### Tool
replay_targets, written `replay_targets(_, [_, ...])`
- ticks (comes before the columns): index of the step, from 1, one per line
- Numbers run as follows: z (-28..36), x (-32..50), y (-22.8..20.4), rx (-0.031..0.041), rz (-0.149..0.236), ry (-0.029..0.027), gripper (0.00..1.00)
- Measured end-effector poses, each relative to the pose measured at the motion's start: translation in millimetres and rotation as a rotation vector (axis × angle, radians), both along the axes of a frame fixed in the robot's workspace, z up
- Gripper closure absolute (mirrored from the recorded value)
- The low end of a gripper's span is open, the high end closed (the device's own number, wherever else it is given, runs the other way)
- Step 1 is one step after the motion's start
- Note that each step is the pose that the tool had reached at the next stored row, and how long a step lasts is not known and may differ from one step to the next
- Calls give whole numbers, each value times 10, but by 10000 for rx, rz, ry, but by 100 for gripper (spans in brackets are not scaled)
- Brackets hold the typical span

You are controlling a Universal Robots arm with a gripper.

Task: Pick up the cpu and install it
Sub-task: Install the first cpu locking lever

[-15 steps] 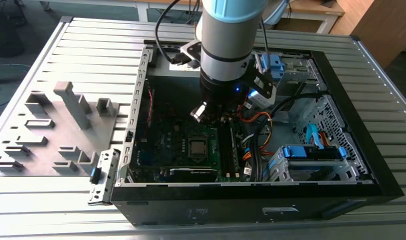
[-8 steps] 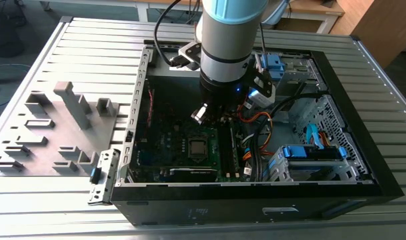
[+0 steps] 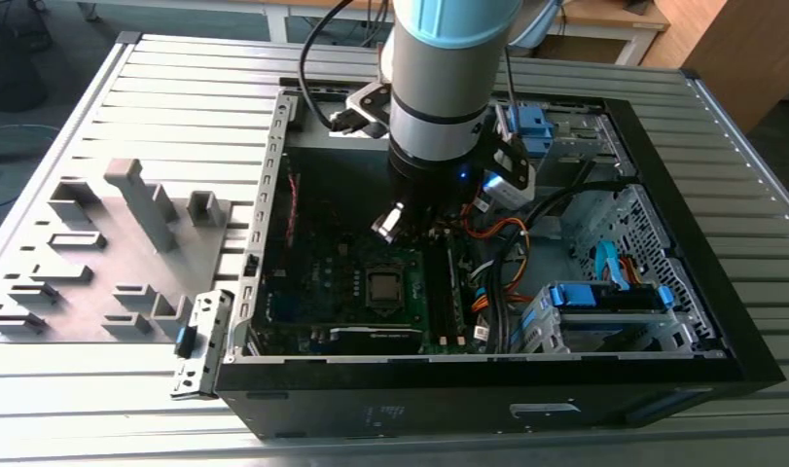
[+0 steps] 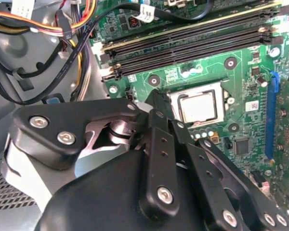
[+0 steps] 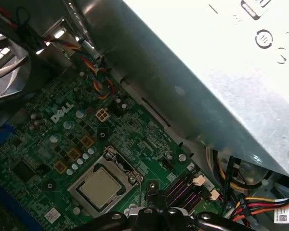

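**A:** What's the tool [image 4: 156, 98] doing?

**B:** Closed right up, gripping nothing, hanging just over the board [image 4: 207, 72].

**A:** And the cpu?

**B:** The cpu [image 4: 198, 107] lies flat in its socket. In the exterior view that's about 7 o'clock from the tool, inside the computer case [image 3: 368, 413] on the bench [image 3: 187, 88].

I see my arm [image 3: 436, 88] standing nearly upright, entering from the far edge of the exterior view; its wrist [image 3: 427, 185] points straight down, a blue light glowing on the exterior view's right side; in the second wrist view the black gripper [image 4: 156, 103] aims downward, silver screws along its linkages.
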State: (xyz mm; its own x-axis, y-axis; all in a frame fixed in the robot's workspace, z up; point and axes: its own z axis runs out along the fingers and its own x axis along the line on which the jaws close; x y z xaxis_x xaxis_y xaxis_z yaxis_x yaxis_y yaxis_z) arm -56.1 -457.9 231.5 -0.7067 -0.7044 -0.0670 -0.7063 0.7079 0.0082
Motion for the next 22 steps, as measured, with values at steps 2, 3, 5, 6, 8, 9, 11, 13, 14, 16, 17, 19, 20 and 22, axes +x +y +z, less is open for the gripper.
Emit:
replay_targets(2, [-2,0,-3,-26,148,2,88])
replay_targets(3, [-4,0,-4,-42,229,3,88])
replay_targets(5, [-9,0,-4,-84,413,11,88])
replay_targets(6, [-11,0,-4,-104,516,17,88])
replay_targets(8, [-16,0,-4,-144,731,27,88])
replay_targets(9, [-16,0,-5,-164,802,31,88])
replay_targets(11, [-16,0,-6,-167,817,31,88])
replay_targets(13, [-16,0,-6,-167,819,30,88])
replay_targets(14, [-16,0,-5,-166,819,30,88])
replay_targets(16, [-18,1,-15,-164,823,29,88])
replay_targets(17, [-17,0,-25,-165,822,30,88])
replay_targets(19, [-17,-1,-48,-166,821,30,88])
replay_targets(20, [-17,-1,-63,-166,821,30,88])
replay_targets(22, [-17,-2,-93,-166,821,30,88])
